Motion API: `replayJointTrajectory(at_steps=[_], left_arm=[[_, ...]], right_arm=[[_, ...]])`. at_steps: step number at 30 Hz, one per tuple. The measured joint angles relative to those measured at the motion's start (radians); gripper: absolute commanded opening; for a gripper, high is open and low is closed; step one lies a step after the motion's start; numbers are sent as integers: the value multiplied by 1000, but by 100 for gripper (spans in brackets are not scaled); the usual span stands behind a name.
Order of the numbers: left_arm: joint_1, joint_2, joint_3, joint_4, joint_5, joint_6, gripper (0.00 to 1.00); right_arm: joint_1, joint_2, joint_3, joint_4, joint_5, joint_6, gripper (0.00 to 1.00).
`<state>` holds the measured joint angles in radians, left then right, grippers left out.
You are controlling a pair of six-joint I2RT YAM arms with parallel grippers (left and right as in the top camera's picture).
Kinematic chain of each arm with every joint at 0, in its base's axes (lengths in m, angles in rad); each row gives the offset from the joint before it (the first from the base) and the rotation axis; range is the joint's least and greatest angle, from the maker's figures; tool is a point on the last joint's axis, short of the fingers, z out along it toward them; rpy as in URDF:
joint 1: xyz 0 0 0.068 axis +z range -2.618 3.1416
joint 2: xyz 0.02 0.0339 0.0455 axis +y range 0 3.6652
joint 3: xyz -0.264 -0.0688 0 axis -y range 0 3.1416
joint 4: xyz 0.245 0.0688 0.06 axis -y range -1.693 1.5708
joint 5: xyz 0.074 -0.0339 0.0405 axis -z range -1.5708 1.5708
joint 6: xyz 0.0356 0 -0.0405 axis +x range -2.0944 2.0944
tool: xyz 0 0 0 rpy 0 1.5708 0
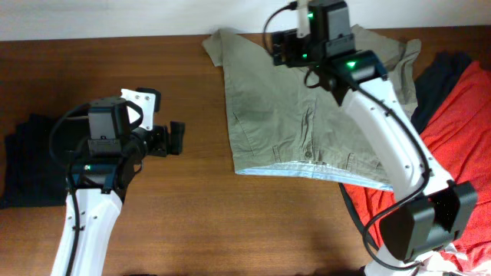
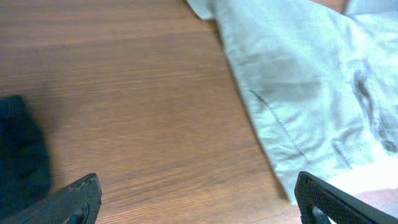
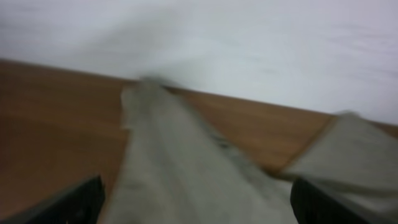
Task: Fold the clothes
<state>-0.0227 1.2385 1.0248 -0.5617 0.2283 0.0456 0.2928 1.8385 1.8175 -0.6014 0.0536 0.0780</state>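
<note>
Khaki trousers (image 1: 291,115) lie flat on the wooden table (image 1: 192,215), upper middle of the overhead frame, with the right gripper (image 1: 282,47) over their top edge.

The right gripper's fingers stand wide apart, released. Blurred trouser cloth runs between and below them in the wrist view, and contact cannot be told. The left gripper (image 1: 178,139), also spread and holding nothing, is over bare wood to the left of the trousers, clear of their edge. A dark garment (image 1: 27,165) lies at far left and a red garment (image 1: 460,130) at far right.
</note>
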Motion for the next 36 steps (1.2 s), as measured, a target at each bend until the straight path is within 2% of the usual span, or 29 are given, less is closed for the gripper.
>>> replayJointTrajectory(at_steps=[1,2,4,6,11,12,13,17,19,21,26,28,29,30,31,32,33,34,35,36], left_arm=[[-10,24,2,-2,30,0,99],[-27,55,2,-7,56,0,99],[-77,138,2,-14,113,0,99],[-142,232,2,-14,169,-12,99],[-285,507,3,25,222,-259,99],[-305,547,3,63,230,-325,93],[-319,576,3,89,238,-378,74],[-351,618,7,162,255,-487,29],[-359,630,7,177,255,-503,20],[-360,630,7,185,255,-516,1],[-357,630,14,150,256,-525,1],[-321,620,43,16,249,-488,1],[-235,586,141,-222,159,-421,1],[-135,536,241,-359,81,-380,1],[-56,498,332,-419,10,-353,8],[29,470,429,-437,-34,-332,41],[103,454,503,-424,-56,-323,69],[210,427,592,-375,-88,-303,85],[267,404,618,-353,-95,-299,96],[302,386,624,-355,-97,-298,99]], right_arm=[[-47,0,4,-178,28,0,99],[-92,5,1,-280,47,1,99],[-161,5,-2,-406,63,1,99],[-216,5,-2,-493,50,1,99],[-252,5,-2,-546,-5,1,98],[-252,5,-2,-555,-10,1,99],[-252,5,-2,-563,-14,1,99],[-252,5,-2,-576,-18,1,98],[-252,5,-2,-577,-18,1,99],[-252,5,-2,-580,-18,1,99],[-252,5,-2,-586,-18,1,99],[-256,5,-2,-591,-18,1,99],[-264,5,-2,-592,-18,2,99],[-283,5,-2,-591,-18,2,98],[-293,5,-2,-595,-19,8,99],[-301,5,-2,-593,-19,13,99],[-305,5,-2,-595,-18,18,99],[-306,5,-2,-595,-21,23,99],[-305,5,-2,-597,-29,24,99],[-304,5,-2,-608,-37,24,99]])
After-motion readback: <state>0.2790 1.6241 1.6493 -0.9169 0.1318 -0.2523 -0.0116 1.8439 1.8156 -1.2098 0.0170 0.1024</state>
